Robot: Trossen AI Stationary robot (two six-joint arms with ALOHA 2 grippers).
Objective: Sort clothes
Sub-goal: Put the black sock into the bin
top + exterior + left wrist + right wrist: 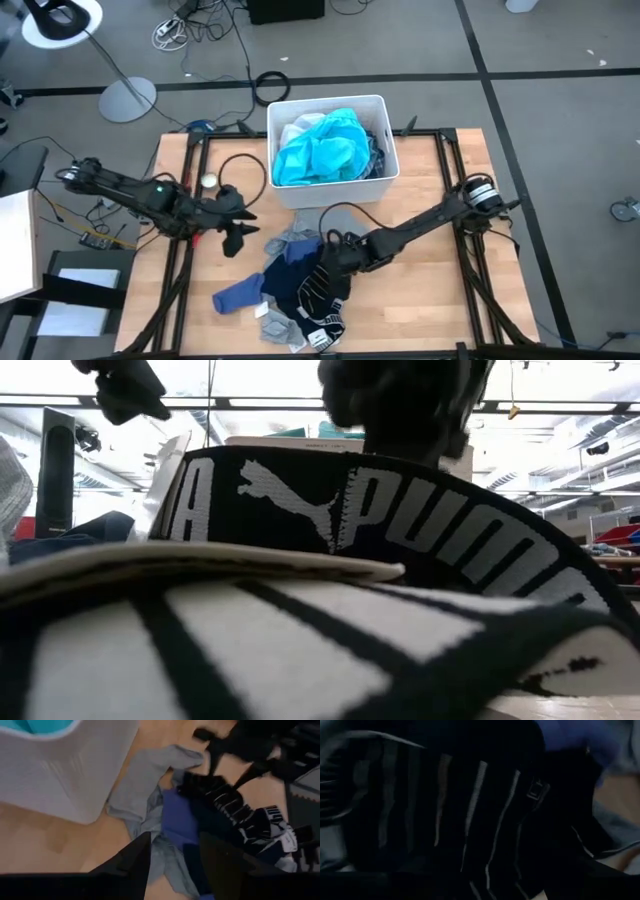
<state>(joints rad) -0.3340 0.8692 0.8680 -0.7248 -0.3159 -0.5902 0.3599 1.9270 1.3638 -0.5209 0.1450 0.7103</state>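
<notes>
Down at the front of the table, the right gripper (328, 262) is pressed into the dark navy piece (322, 285) atop the clothes heap; its fingers are partly open, though whether they are closing cannot be told. Left gripper (236, 238) hovers spread wide beside the heap, near the blue sock (238, 294). Turquoise top (322, 150) fills the white bin (330, 187).

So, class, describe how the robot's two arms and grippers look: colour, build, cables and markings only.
Both arms are dark, near-black jointed links. The left arm carries a small green light near its middle and ends in the left gripper with two flat black angular fingers. The right arm has a round silver-and-black joint at its base; the right gripper is black too. A black cable loops beside each arm.
</notes>
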